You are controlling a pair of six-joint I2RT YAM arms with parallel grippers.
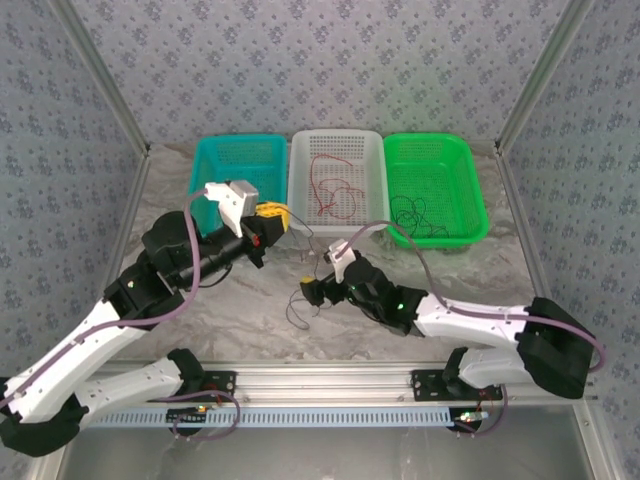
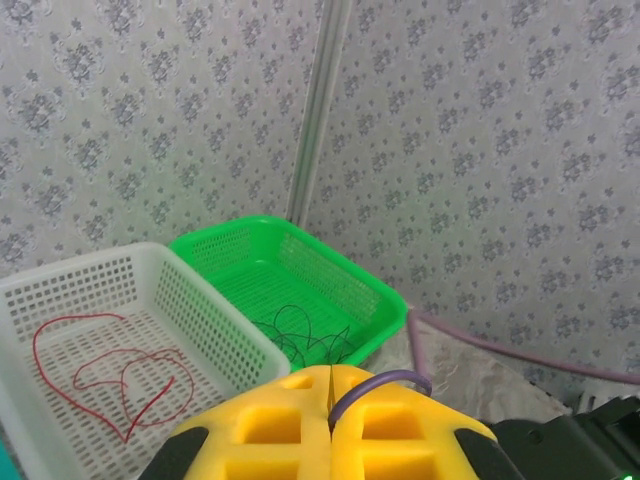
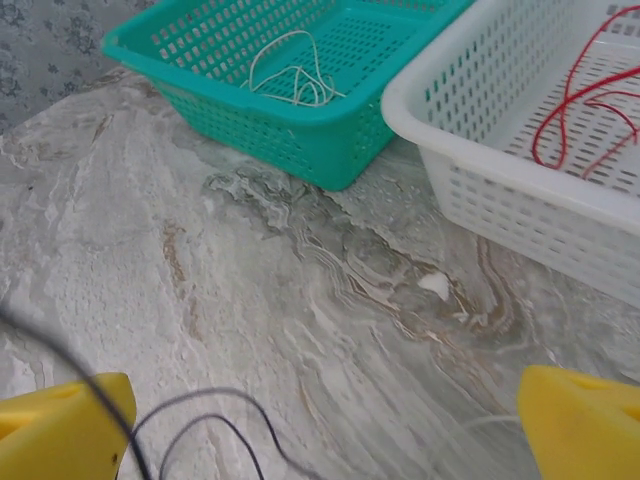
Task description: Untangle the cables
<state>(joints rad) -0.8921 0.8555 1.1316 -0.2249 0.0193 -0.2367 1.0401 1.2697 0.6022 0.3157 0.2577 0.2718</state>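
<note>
Right gripper (image 3: 320, 430) released wide, dark cable (image 3: 205, 393) slack beside one finger; left gripper (image 2: 330, 405) clenched on it, so pulling risks a snag.

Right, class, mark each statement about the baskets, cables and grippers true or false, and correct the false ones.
1. The thin red cable lies in the white plastic mesh basket. True.
2. The thin white cable lies in the green plastic mesh basket. False: the white cable is in the teal plastic mesh basket; the green basket holds a thin black cable.
3. The right gripper is clamped on a cable. False: the right gripper is open, a thin dark cable lying on the marbled table between its yellow fingers.
4. The left gripper is shut, a thin dark cable looping out from between its yellow fingers. True.
</note>
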